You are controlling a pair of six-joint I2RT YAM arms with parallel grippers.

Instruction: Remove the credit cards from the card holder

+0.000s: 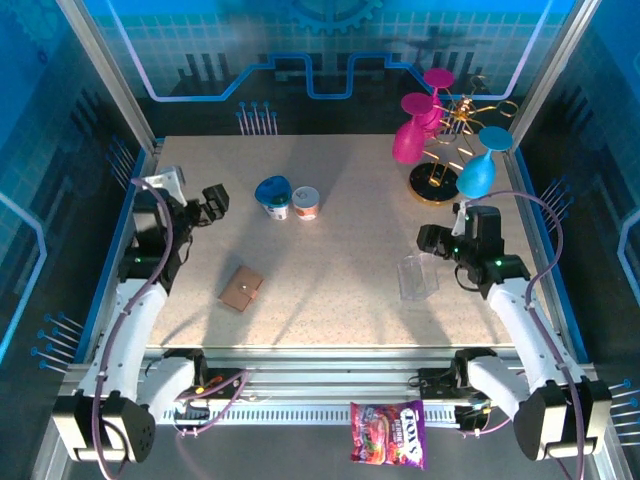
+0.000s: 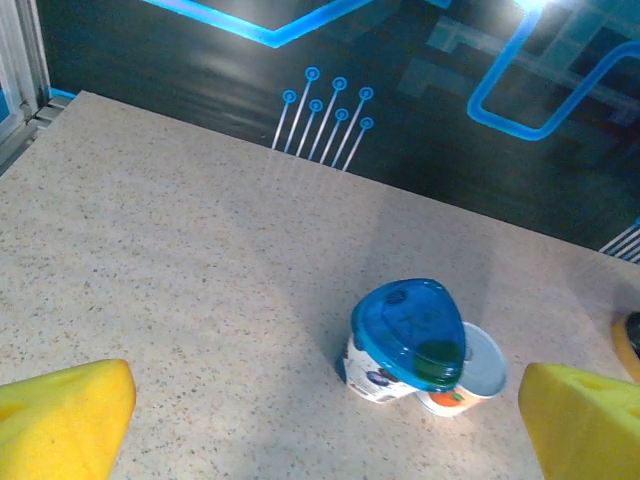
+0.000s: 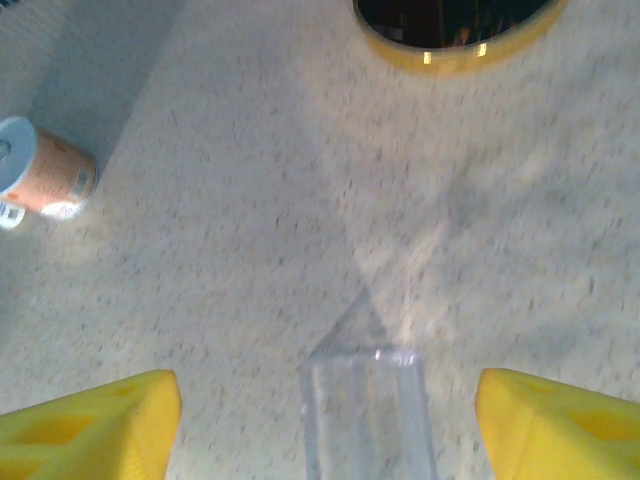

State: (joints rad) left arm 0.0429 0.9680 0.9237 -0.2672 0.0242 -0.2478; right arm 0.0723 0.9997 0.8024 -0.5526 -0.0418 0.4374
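the flat brown leather wallet (image 1: 240, 288) is lying shut, left claw (image 1: 213, 200) gaping behind it, right claw (image 1: 432, 240) gaping beside clear plastic (image 1: 417, 277) to its right.

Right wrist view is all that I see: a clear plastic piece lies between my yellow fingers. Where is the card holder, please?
Observer: The card holder lies on the left half of the table, well away from your right claw.
Operator: Is it open or closed?
Observer: Closed, lying flat with its brown outer side up.
Operator: And the left claw, where is it?
Observer: The left claw is open and holds nothing. It is farther back than the card holder and faces a blue-lidded cup.
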